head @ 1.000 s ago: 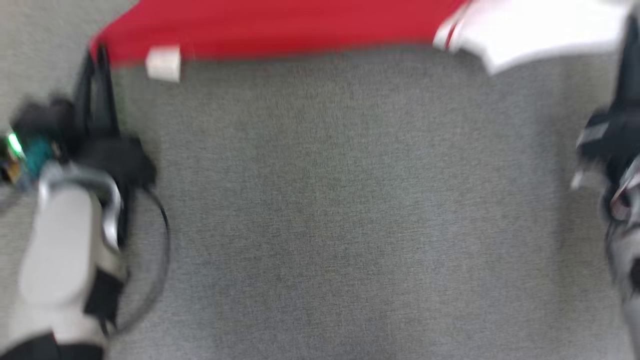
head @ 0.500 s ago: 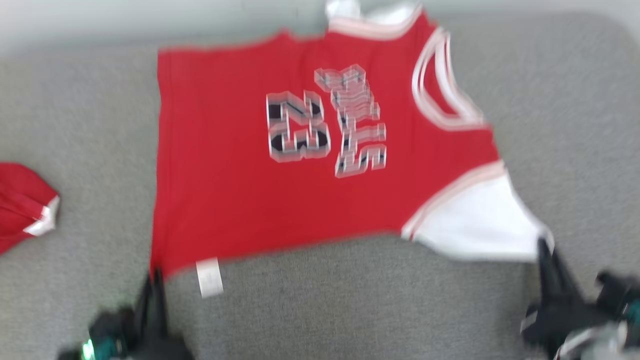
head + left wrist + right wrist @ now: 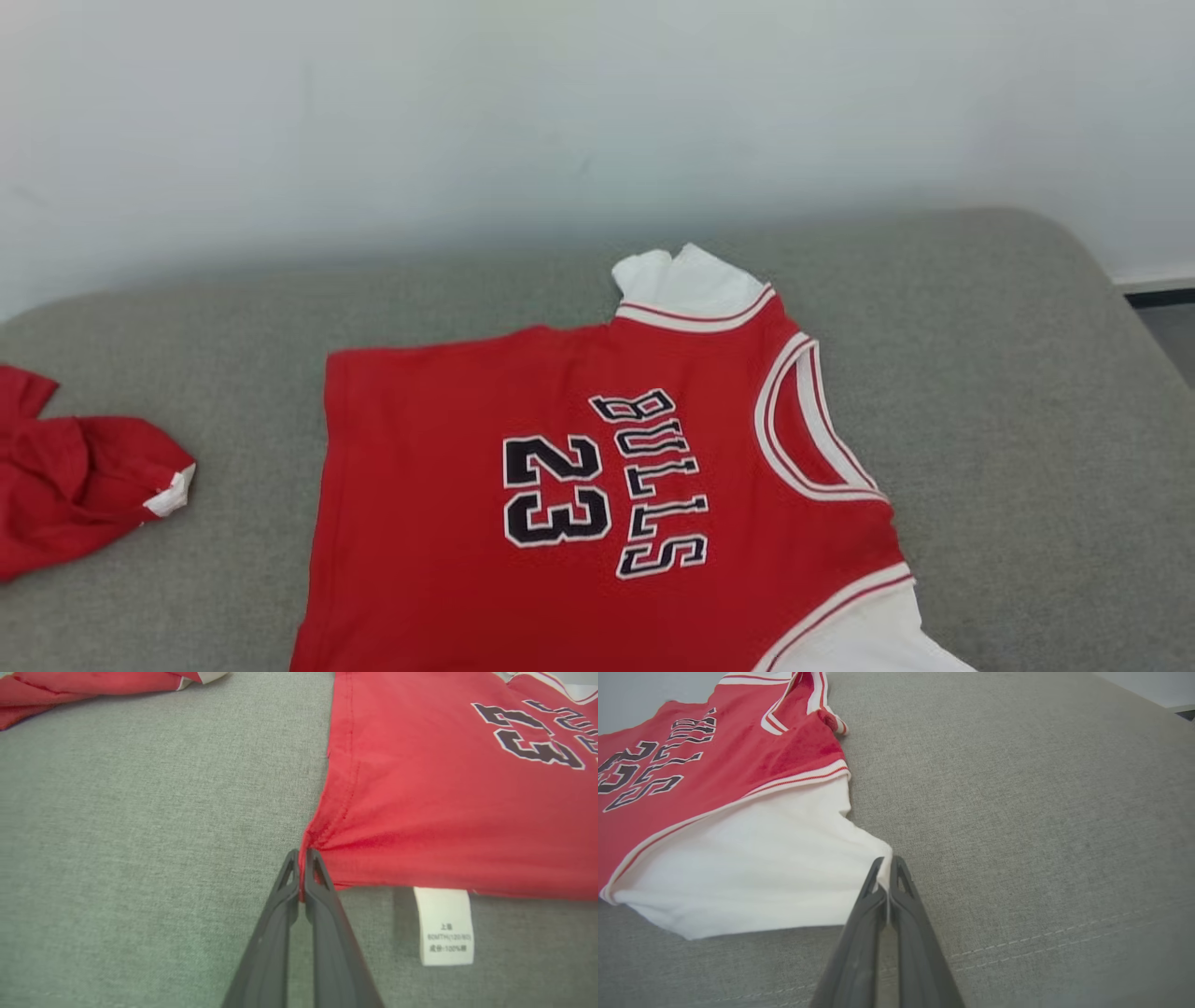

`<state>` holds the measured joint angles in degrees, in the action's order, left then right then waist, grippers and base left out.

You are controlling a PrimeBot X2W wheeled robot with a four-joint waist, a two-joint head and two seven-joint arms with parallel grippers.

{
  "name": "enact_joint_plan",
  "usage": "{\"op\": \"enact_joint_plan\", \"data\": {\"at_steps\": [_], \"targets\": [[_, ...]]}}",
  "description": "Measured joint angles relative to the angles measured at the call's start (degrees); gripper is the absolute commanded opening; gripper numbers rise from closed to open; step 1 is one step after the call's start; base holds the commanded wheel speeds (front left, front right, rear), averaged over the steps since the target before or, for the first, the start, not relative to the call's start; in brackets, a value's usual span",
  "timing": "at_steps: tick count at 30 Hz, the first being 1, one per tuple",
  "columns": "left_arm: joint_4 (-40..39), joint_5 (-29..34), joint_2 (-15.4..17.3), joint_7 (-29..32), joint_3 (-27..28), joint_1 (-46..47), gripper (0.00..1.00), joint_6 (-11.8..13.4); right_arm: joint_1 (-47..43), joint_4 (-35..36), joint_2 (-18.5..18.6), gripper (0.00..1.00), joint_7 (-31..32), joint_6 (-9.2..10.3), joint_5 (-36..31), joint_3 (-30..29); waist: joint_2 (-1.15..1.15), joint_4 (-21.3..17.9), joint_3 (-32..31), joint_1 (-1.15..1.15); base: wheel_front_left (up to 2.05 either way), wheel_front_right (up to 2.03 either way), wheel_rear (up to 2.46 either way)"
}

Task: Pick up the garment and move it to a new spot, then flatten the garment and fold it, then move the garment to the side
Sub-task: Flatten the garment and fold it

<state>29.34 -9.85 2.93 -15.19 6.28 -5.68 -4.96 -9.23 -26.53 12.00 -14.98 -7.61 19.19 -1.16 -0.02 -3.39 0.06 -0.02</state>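
Jersey [image 3: 560,523] lies print-up around the middle of the grey cushion [image 3: 1027,420], hem toward the left edge and collar toward the right. It looks mostly flat, so my read is that pick-and-move is done and we're in the flatten step. The fold and the move to the side are not yet done.

Left gripper [image 3: 302,858]: jaws clamped on the near hem corner, red cloth puckered into the tips. The care label [image 3: 444,926] lies on the cushion just beside them.

Right gripper [image 3: 887,868]: jaws clamped on the tip of the near white sleeve, cloth drawn out to a point.

Both arms come in low, fingers nearly flat to the cushion and pointing toward its far edge (the wall [image 3: 560,112] side).

The far sleeve is bunched near the far edge. It's possibly tucked under, but the head view doesn't settle it, so it would need smoothing before any fold.

A second red garment [image 3: 75,485] sits crumpled at the left edge, well apart from the jersey.
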Motion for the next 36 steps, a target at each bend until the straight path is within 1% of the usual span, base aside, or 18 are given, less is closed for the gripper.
{"op": "enact_joint_plan", "data": {"at_steps": [5,8,11,18,21,24,27,36], "targets": [[-0.7,-0.2,-0.3,0.1,1.7,-2.3,0.00,0.1,-2.0,0.6,0.0,0.00,0.0,-0.01,-1.2,-1.8,0.01,-0.1,-2.4,0.01,0.00,0.00,0.00],[-1.3,-0.2,-0.3,0.1,2.0,-2.6,0.00,0.0,-2.3,1.5,0.0,0.00,0.0,-0.02,-1.2,-2.3,0.00,-0.2,-2.4,0.01,0.00,0.00,0.00],[-3.7,-0.2,-0.3,0.1,1.8,-2.6,0.00,-0.1,-2.0,3.8,-0.1,0.00,0.0,-0.01,-1.7,-2.5,0.02,-0.2,-1.8,0.02,0.00,0.00,0.00],[-10.2,0.2,-0.2,0.1,0.3,0.1,0.00,-0.8,2.5,9.8,-0.3,0.00,0.0,0.02,-1.3,-1.7,0.02,0.1,0.5,0.02,0.00,0.00,0.00],[-10.7,0.1,-0.2,0.1,-0.2,2.2,0.00,-1.1,6.1,10.6,0.9,0.00,0.0,0.03,0.0,-1.2,0.02,0.3,1.8,0.02,0.00,0.00,0.00],[-10.5,0.3,-0.2,0.1,-1.1,5.4,0.00,-1.2,9.9,10.3,1.4,0.00,0.0,0.03,0.6,-0.4,0.02,0.5,3.5,0.02,0.00,0.00,0.00],[-8.1,0.8,-0.2,0.1,-2.0,9.6,0.00,-1.1,14.5,7.4,2.0,0.00,0.0,0.04,0.8,0.0,0.02,0.9,6.0,0.03,0.00,0.00,0.00],[-4.6,1.0,-0.2,0.1,-3.6,15.7,0.00,-0.1,21.4,1.5,2.1,0.00,0.0,0.04,-0.2,-0.3,0.02,1.9,11.1,0.03,0.00,0.00,0.00]]}}
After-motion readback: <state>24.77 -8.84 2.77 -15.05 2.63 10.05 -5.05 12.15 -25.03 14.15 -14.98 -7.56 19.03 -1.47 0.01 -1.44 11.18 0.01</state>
